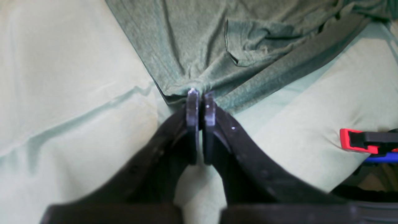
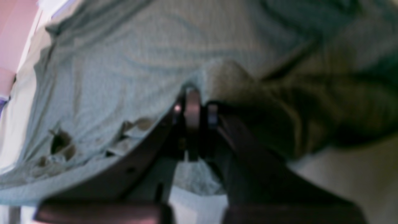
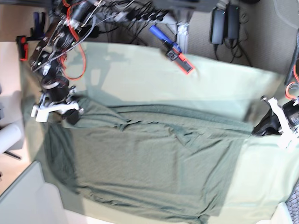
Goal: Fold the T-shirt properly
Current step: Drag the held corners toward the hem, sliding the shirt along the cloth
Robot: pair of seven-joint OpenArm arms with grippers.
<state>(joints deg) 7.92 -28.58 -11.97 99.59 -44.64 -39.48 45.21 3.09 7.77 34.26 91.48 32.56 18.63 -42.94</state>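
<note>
Presently: both grippers clamped on garment edges.
Dark grey-green knit T-shirt (image 3: 149, 163) lies spread across the pale mint-green table sheet (image 3: 140, 74). Left gripper (image 1: 201, 93), jaws closed, pinches a bunched corner; right gripper (image 2: 199, 102), jaws closed, grips fabric at the opposite end.

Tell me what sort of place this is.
Probably a robotics lab bench, not a home: a table sheet clamped down with a red-jawed clamp, loose cables and power bricks behind, a T-shirt spread between two arms.
</note>
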